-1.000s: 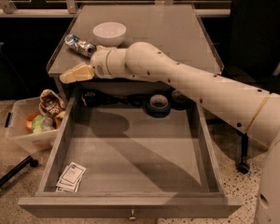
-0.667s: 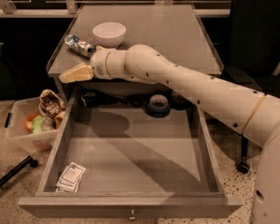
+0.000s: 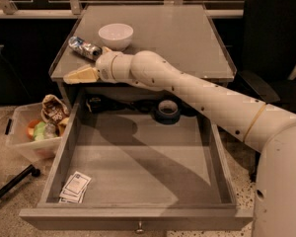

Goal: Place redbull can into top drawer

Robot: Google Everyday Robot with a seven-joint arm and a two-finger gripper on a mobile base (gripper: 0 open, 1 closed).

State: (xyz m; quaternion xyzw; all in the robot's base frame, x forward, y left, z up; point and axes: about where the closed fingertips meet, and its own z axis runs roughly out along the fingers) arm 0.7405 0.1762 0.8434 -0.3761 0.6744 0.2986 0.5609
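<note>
Stretching arm [image 3: 212, 95] across tabletop [image 3: 177, 38], claw [image 3: 81, 75] near redbull can [image 3: 85, 47]

No legible text, even on the tool [image 3: 73, 76] at the tabletop [image 3: 187, 38] edge.

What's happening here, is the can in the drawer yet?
Not yet. The redbull can lies on its side on the cabinet top, beside the white bowl. The robot's gripper is at the top's front left edge, just in front of the can and not holding it. The top drawer stands pulled open below, with a tape roll at the back and some cards in the front left corner.
</note>
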